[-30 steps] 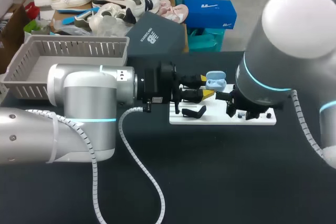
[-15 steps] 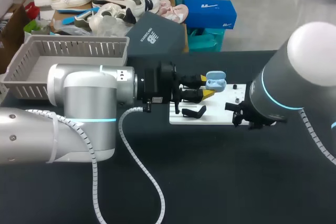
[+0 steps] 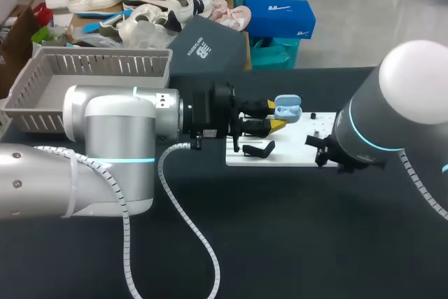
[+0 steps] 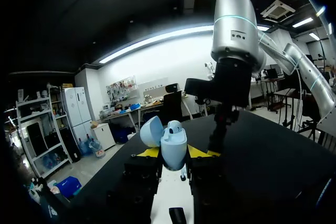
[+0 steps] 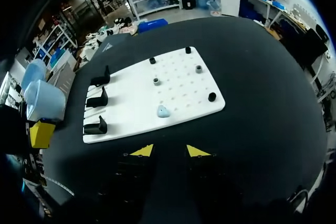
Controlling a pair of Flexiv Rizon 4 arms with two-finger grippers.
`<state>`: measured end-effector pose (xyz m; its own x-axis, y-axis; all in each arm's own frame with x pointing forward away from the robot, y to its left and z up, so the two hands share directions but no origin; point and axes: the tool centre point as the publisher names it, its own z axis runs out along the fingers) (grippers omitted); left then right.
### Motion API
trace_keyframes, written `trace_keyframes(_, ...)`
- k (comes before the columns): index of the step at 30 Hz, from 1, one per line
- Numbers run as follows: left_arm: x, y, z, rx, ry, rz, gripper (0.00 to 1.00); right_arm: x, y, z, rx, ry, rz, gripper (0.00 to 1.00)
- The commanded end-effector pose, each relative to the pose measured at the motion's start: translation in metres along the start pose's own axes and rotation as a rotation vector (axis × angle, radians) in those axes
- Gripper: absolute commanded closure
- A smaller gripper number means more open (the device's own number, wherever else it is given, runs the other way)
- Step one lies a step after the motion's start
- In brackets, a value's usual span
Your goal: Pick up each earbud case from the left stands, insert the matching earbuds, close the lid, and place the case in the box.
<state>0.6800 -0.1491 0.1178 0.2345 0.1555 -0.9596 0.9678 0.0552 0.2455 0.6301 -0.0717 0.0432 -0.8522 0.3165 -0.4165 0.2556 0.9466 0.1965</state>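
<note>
Left tool (image 4: 174, 152) holds the open light-blue earbud case (image 4: 173, 142). Right tool (image 5: 169, 151) backed away open and empty; small blue earbud (image 5: 163, 110) waits.

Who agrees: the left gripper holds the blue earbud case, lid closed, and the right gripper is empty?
No: the left wrist view shows the lid open. The left gripper does hold the earbud case; the right gripper is empty.

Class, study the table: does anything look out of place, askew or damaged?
Nothing looks damaged or spilled. The only loose item is a blue earbud lying on the white board, apart from the open case held in the left gripper. The right gripper is open and empty.
</note>
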Motion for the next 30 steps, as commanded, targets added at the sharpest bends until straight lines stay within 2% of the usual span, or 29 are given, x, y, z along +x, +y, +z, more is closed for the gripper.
trace_keyframes(1,0.001,0.0,0.0,-0.003,-0.003,0.001,1.0,-0.001,0.0,0.009,-0.006,-0.02,0.008,0.67)
trace_keyframes(15,0.001,0.0,0.0,-0.003,-0.003,0.001,1.0,-0.025,0.003,0.031,0.011,0.003,-0.002,0.69)
trace_keyframes(30,0.001,0.0,0.0,-0.003,-0.003,0.001,1.0,-0.03,0.009,0.038,0.012,0.006,0.024,0.67)
